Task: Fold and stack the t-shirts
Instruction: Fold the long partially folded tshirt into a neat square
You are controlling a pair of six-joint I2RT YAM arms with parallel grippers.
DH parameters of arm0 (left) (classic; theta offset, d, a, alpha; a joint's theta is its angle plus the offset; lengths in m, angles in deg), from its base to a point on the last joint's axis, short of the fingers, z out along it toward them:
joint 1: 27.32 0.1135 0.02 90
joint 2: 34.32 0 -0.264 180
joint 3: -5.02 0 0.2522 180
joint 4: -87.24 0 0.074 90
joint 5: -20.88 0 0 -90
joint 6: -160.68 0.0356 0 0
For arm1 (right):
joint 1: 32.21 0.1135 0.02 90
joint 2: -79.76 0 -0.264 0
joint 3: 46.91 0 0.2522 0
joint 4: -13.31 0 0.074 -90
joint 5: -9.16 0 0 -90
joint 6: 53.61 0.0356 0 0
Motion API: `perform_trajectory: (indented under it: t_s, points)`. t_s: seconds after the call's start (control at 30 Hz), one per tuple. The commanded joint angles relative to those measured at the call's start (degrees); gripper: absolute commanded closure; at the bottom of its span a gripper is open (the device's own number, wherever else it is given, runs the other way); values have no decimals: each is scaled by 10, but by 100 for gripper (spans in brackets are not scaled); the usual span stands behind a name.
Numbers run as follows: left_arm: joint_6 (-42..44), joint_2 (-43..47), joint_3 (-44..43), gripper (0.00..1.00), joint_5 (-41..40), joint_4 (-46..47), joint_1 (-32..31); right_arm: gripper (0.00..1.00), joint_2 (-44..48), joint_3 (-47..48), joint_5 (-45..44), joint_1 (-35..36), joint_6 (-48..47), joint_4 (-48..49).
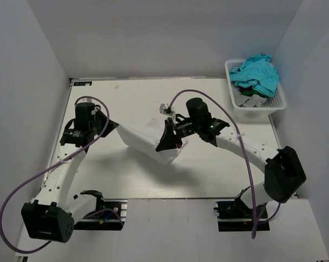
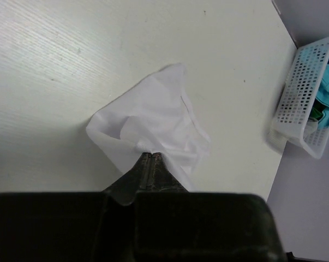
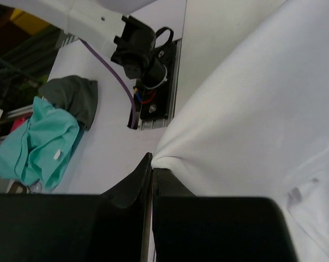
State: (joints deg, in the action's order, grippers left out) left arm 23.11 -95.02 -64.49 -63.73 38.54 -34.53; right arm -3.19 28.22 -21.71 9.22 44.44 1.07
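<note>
The white shirt is being held up, stretched, over the middle of the table. Turquoise shirts are being held by the basket. The white shirt's edges are being pinched by the left gripper and the right gripper.

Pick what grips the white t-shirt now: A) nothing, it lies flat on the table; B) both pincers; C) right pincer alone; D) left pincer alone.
B: the left pincer and the right pincer are each shut on a bunched edge of the white t-shirt.
</note>
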Motion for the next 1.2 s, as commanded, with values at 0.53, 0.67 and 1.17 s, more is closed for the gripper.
perform_trajectory:
  t_s: [0.53, 0.67, 1.17]
  points:
    - [-42, -3, 23, 100, -93, -43, 6, 100, -101, -61, 149, 19, 42, 208]
    - [-42, -54, -3, 100, -93, -1, -1, 100, -118, -76, 152, 1, 80, 251]
    - [-18, -286, -150, 100, -19, 86, -26, 100, -168, -131, 159, -98, 194, 392]
